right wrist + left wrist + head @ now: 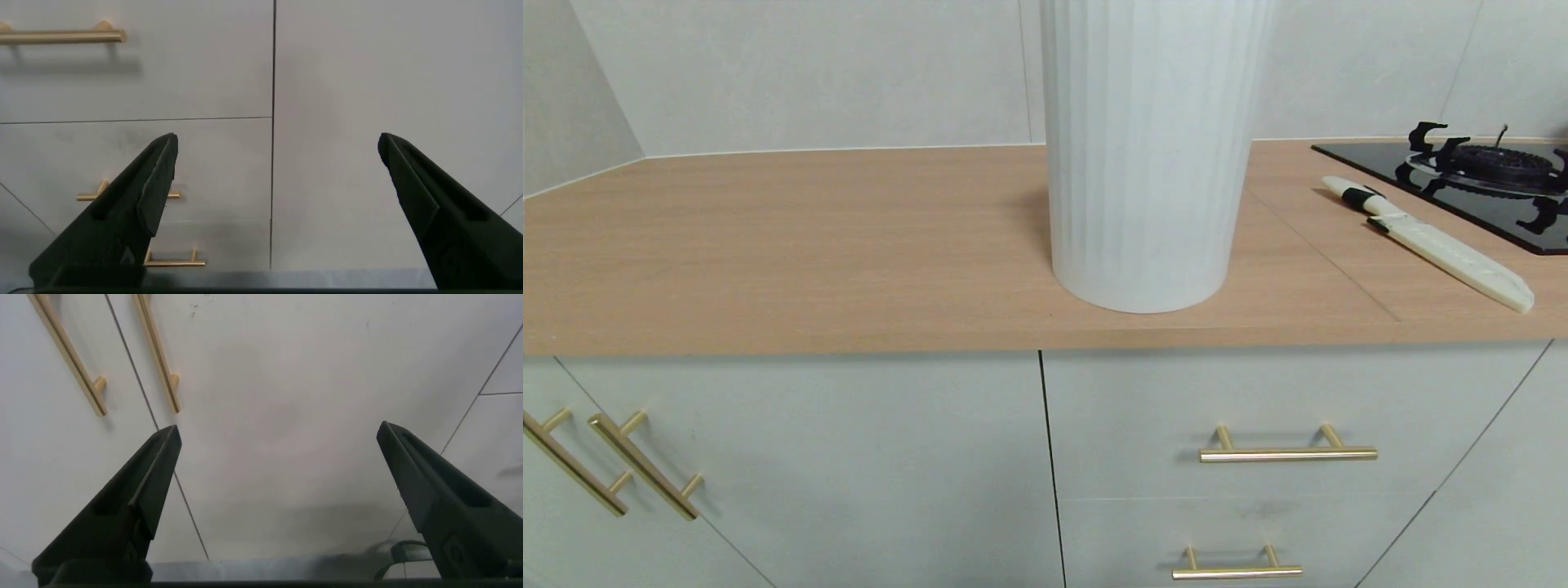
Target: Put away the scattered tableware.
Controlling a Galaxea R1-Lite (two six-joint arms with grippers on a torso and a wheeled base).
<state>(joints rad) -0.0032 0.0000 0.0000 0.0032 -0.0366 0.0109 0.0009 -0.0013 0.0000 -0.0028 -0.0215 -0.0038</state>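
Only one knife (1425,242); one container (1147,155)

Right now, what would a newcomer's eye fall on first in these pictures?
A tall white ribbed container stands in the middle of the counter, near its front edge. To its right a pale knife lies flat beside the black stove. Lower down, the left end effector and the right end effector, both open, face cabinet fronts with brass handles.

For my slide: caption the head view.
Ribbed white container on a wooden counter, knife lying beside the stove.
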